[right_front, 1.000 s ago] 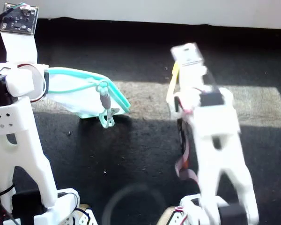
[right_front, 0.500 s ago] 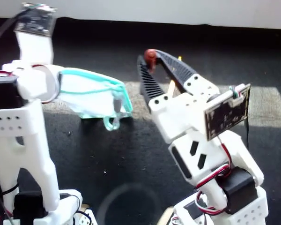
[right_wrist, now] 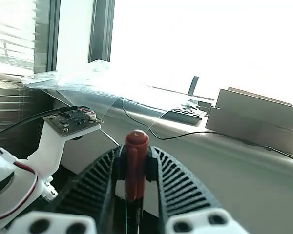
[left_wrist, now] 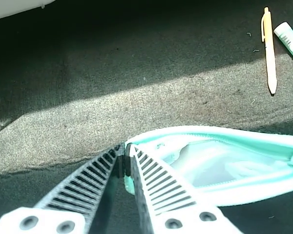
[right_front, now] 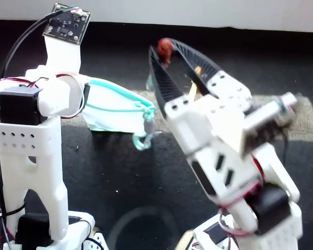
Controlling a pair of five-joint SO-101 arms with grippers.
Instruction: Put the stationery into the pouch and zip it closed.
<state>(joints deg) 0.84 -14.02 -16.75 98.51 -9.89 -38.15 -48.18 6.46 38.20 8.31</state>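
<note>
Jaws of left gripper [left_wrist: 125,163] closed on rim of one teal pouch [left_wrist: 219,168]; jaws of right gripper [right_wrist: 136,152] clamp one red marker [right_wrist: 136,178]. Past the left jaws I count one yellow pen [left_wrist: 269,51], one white tube [left_wrist: 291,40].

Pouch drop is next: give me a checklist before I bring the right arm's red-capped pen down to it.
1. Left end effector shut on the pouch rim: ok.
2. Pouch mouth unzipped and gaping: ok.
3. Right end effector shut on the red-capped pen: ok.
4. Pen lined up over the mouth: not ok; the high view has it raised, off to the pouch's side.
5. Room inside the pouch: cannot tell.
6. Other stationery packed: not ok; a yellow pen and a white tube lie on the table.
</note>
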